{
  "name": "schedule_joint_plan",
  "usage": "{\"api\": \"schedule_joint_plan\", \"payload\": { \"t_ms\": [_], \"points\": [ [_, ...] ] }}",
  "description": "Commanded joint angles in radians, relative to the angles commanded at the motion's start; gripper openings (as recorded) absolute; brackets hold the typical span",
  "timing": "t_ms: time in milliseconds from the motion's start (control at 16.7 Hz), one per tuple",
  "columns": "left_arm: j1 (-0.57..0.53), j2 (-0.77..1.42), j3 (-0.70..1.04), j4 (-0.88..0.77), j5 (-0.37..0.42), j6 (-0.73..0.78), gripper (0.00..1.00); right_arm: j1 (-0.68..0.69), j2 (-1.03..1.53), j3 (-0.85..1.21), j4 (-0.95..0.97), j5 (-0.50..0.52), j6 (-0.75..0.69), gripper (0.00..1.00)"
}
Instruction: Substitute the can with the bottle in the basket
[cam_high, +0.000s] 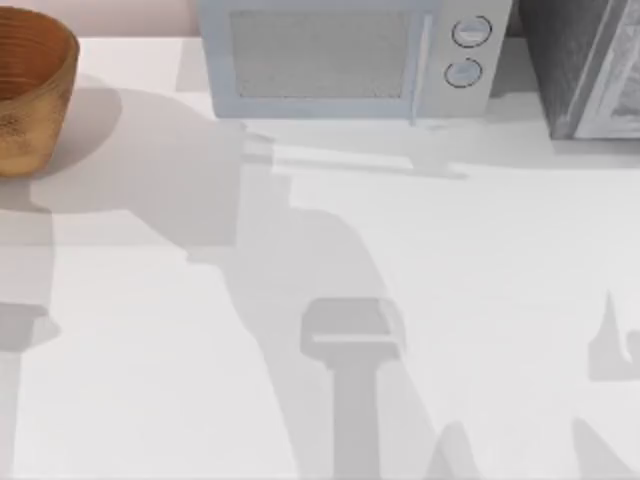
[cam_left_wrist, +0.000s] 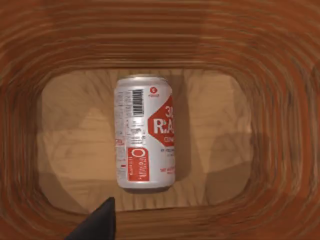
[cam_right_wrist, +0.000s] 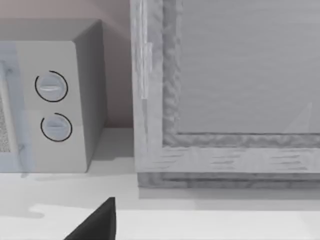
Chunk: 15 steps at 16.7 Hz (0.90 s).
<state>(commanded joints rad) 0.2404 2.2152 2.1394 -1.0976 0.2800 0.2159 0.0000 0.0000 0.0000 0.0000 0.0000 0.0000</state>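
Surface (cam_high: 420, 300) in the top view is smooth, matte white, crossed by soft grey shadows. Basket (cam_high: 30, 95) stands at the far left corner, partly cut by the edge: round, tan mottled outer wall, orange-brown rim. Microwave (cam_high: 345, 55) sits at the back centre, a pale grey box with a speckled door panel and two round dials at its right end. Cabinet (cam_high: 585, 65), grey and rough-textured, stands at the back right, just beside the microwave.

Left wrist view looks straight down into the basket (cam_left_wrist: 280, 65). Its inner wall is ribbed in fine orange-brown rings; the floor is a pale wood-grain panel with rounded corners. Can (cam_left_wrist: 145, 132) lies on its side on that floor, near the middle: a white cylinder with red label blocks, a barcode and metallic end rims. One dark, pointed fingertip of the left claw (cam_left_wrist: 97, 222) shows above the basket wall, apart from the can; whether this claw is spread or closed cannot be told.

Right wrist view faces the microwave (cam_right_wrist: 60, 100) dials and the cabinet (cam_right_wrist: 225, 90), with its coarse grey frame around a smooth panel. One dark fingertip of the right claw (cam_right_wrist: 97, 222) shows over the surface (cam_right_wrist: 210, 220); its state cannot be told.
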Motion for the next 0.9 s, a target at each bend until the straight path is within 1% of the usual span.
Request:
{"api": "schedule_joint_plan", "payload": {
  "t_ms": [180,360,540,900],
  "points": [
    [0.024,0.193,0.192,-0.091,0.022,0.017,1.0,0.0,0.0,0.0,0.0,0.0,0.0,1.0],
    [0.04,0.326,0.322,-0.154,0.037,0.028,1.0,0.0,0.0,0.0,0.0,0.0,0.0,1.0],
    [0.047,0.38,0.375,-0.18,0.044,0.033,1.0,0.0,0.0,0.0,0.0,0.0,0.0,1.0],
    [0.036,0.369,0.387,-0.177,0.046,0.033,1.0,0.0,0.0,0.0,0.0,0.0,0.0,1.0]
  ]
}}
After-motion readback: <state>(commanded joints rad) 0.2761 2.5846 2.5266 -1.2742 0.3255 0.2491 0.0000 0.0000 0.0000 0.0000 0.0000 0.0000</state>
